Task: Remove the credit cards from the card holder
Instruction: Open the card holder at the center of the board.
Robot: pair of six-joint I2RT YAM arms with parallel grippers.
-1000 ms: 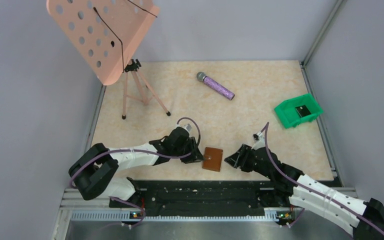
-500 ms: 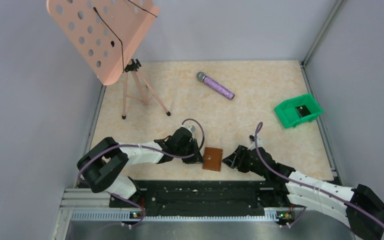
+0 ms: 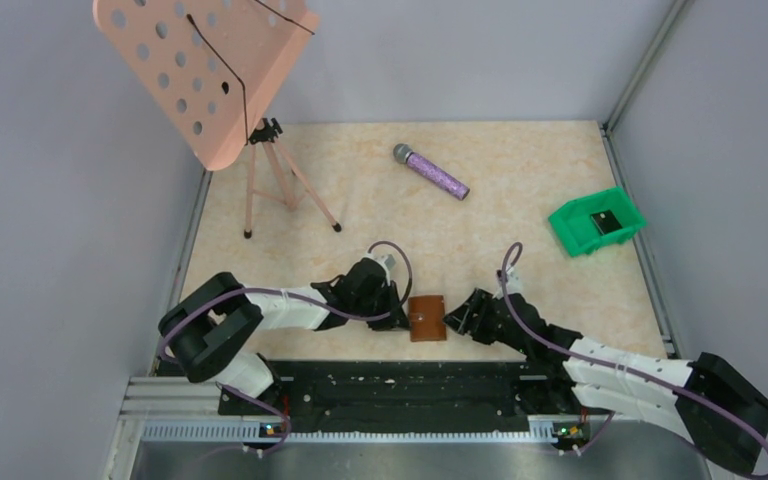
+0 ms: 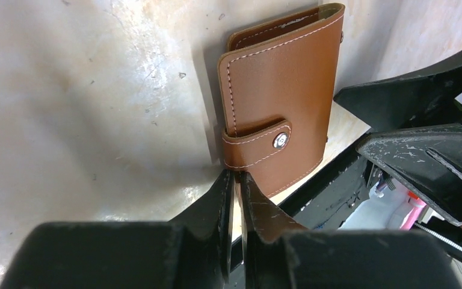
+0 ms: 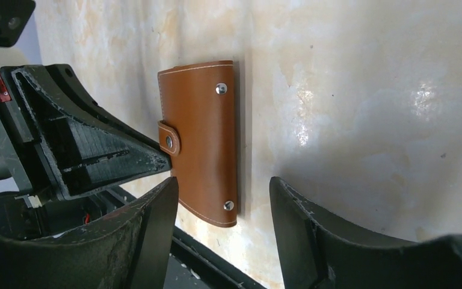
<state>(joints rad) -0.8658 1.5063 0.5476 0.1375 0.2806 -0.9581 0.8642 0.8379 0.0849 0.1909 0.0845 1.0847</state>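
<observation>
The card holder (image 3: 426,318) is a brown leather wallet, closed with a snap strap, lying flat near the table's front edge. No cards show. My left gripper (image 3: 401,316) is shut and empty, its tips (image 4: 236,174) touching the holder's (image 4: 280,102) left edge at the strap. My right gripper (image 3: 457,318) is open just right of the holder. In the right wrist view the right gripper (image 5: 222,183) has the holder's (image 5: 204,144) near end between its spread fingers, and the left gripper's fingers (image 5: 96,156) press in from the left.
A black rail (image 3: 400,385) runs along the table's front edge just in front of the holder. A pink music stand (image 3: 210,70) is at the back left, a purple microphone (image 3: 432,172) mid-back, and a green bin (image 3: 628,212) holding a dark item at the right.
Both grippers have closed in on the holder from either side. The holder has turned slightly, from tilted to squarer between them.
</observation>
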